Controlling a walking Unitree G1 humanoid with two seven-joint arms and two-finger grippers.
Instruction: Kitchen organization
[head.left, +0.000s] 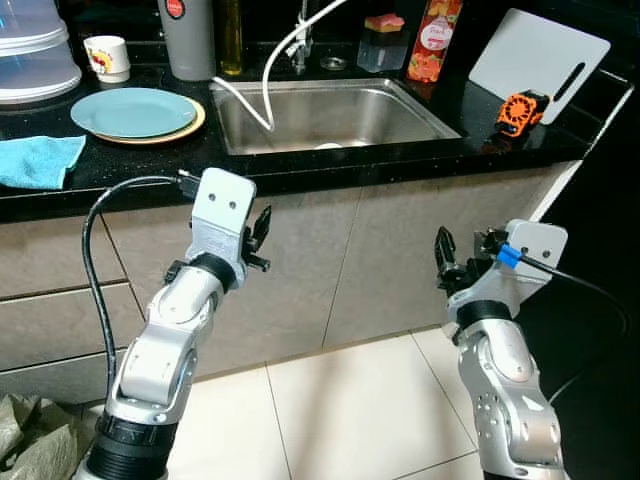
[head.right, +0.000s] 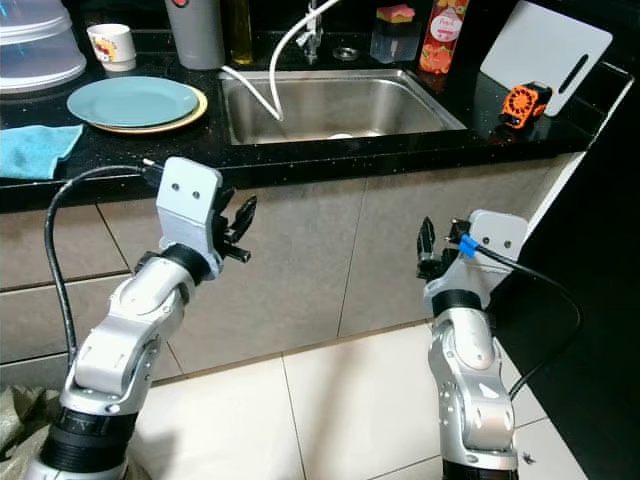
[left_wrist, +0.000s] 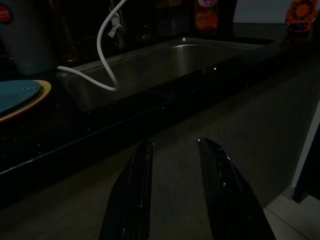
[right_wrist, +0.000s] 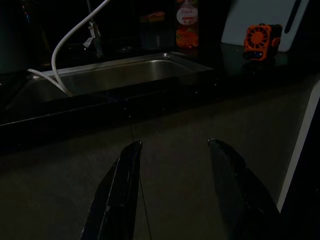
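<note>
Both grippers (head.left: 262, 238) (head.left: 443, 262) unclenched, empty, below sink (head.left: 440, 125). Teal plate (head.left: 133, 111) left of sink: rigid, fragile, likely slippery; grasp rim.

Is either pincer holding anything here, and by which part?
Nothing is held. The left pincer and right pincer are both open and empty, below the countertop.

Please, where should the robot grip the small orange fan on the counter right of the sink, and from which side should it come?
Probably across the flat sides of the orange fan, coming from above with the right gripper. It stands upright near the counter's front edge, before the leaning white cutting board, so its top looks free. Both grippers hang open below the counter.
</note>
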